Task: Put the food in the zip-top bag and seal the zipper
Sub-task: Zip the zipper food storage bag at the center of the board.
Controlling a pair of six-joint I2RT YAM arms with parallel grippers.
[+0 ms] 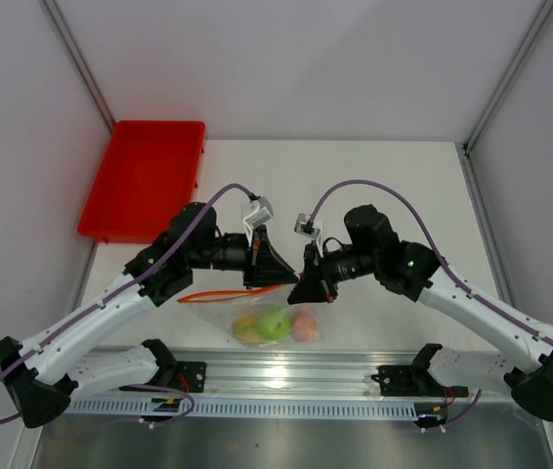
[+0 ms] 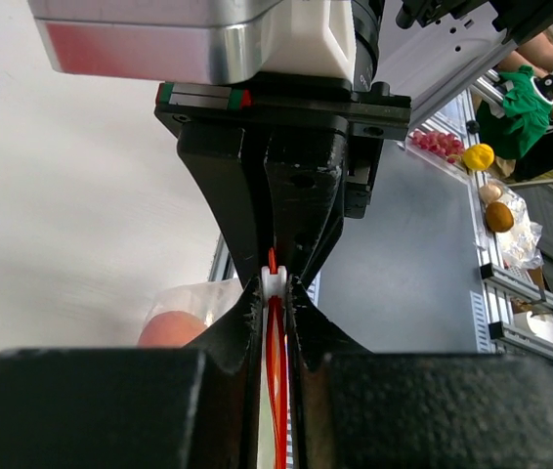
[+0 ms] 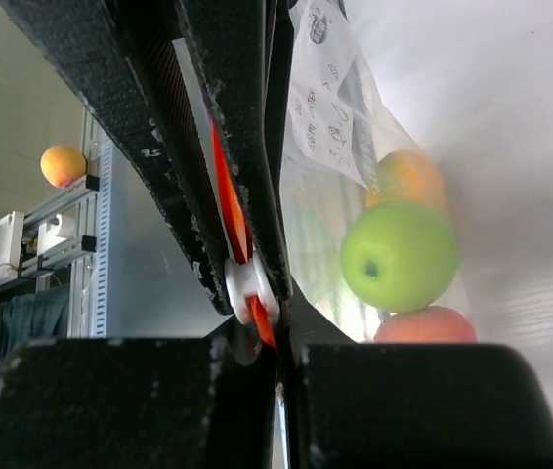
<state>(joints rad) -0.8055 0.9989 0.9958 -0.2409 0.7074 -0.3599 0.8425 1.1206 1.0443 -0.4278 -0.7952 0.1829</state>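
Observation:
The zip-top bag [image 1: 275, 318] lies near the table's front edge. It holds the green fruit [image 1: 276, 323], the yellow-orange fruit [image 1: 247, 330] and the pinkish-orange fruit [image 1: 304, 326]. Its orange-red zipper [image 1: 216, 293] runs left from the grippers. My left gripper [image 1: 288, 277] and right gripper [image 1: 306, 283] meet tip to tip above the bag. In the left wrist view my gripper [image 2: 275, 313] is shut on the zipper [image 2: 276, 362] at its white slider [image 2: 273, 281]. In the right wrist view my gripper [image 3: 278, 337] is shut on the zipper [image 3: 230, 205] just beside the slider [image 3: 250, 288]; the green fruit [image 3: 399, 256] shows inside the bag [image 3: 325, 107].
A red tray [image 1: 145, 181] stands at the back left, on the table. An aluminium rail [image 1: 286, 376] with the arm bases runs along the front edge. White walls close in the back and sides.

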